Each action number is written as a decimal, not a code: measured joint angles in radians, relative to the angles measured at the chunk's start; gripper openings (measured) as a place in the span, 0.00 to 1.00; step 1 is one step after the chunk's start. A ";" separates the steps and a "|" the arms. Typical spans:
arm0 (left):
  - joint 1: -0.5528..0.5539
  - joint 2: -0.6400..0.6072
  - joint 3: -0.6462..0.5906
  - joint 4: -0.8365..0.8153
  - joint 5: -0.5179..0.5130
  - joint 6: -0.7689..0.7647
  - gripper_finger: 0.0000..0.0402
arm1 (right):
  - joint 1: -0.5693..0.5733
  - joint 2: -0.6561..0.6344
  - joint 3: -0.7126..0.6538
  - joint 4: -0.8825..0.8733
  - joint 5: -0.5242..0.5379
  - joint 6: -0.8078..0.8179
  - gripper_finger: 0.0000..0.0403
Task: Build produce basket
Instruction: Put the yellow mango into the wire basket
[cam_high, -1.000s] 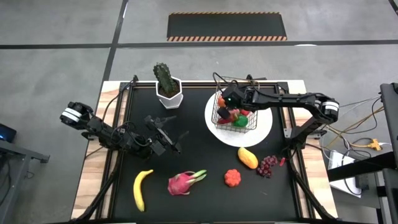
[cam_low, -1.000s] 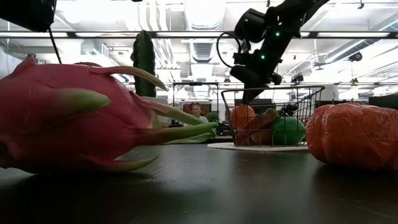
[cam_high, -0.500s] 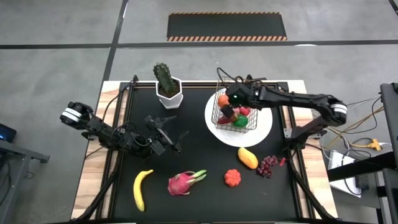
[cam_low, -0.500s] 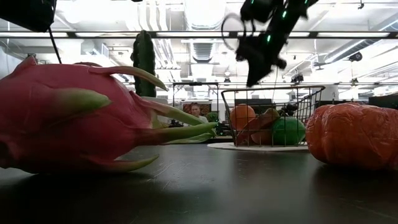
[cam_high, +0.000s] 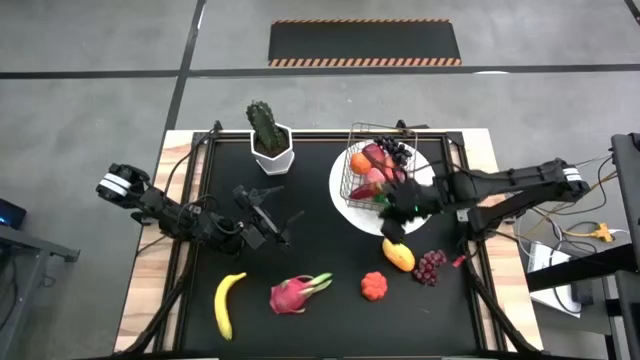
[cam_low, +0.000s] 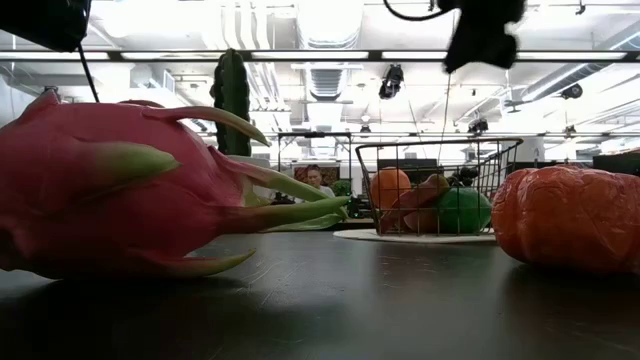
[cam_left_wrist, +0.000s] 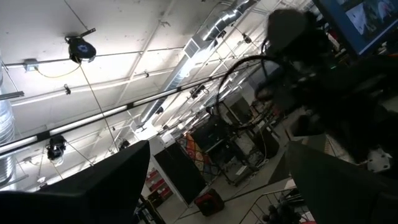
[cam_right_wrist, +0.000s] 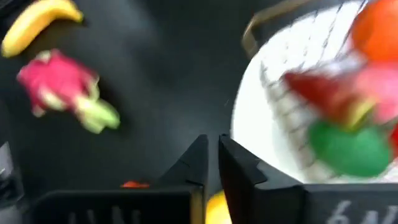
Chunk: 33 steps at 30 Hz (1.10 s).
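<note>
The wire basket (cam_high: 378, 176) stands on a round white plate (cam_high: 420, 205) at the right rear and holds an orange, a pink peach, a green lime and other produce. The mango (cam_high: 398, 254), grapes (cam_high: 430, 266), pumpkin (cam_high: 374, 286), dragon fruit (cam_high: 297, 292) and banana (cam_high: 228, 303) lie on the black mat near the front. My right gripper (cam_high: 392, 228) hangs in the air over the plate's near rim, just above the mango, its fingers (cam_right_wrist: 200, 155) almost together with nothing between them. My left gripper (cam_high: 280, 215) waits at the mat's left-centre, open wide (cam_left_wrist: 217, 186) and tipped upward.
A green cactus in a white pot (cam_high: 270, 140) stands at the rear, left of the basket. The low view has the dragon fruit (cam_low: 130, 190) and pumpkin (cam_low: 565, 215) close up, and the basket (cam_low: 440, 185) behind them. Bare mat lies between the two arms.
My right gripper has risen out of the basket and swung toward the table's near edge, tipping less steeply down, with nothing in it. It now hangs past the plate's near rim, above the mango. The basket and its fruit have stayed where they were.
</note>
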 joint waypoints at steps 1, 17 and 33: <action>0.000 0.000 0.000 0.000 0.000 0.000 0.89 | 0.034 0.004 -0.004 -0.011 -0.001 0.042 0.10; 0.000 0.000 0.000 0.001 0.000 0.028 0.89 | 0.251 0.291 0.099 -0.464 -0.099 0.479 0.69; 0.000 0.000 0.000 0.000 0.000 0.030 0.89 | 0.256 0.519 0.096 -0.408 -0.094 0.358 0.76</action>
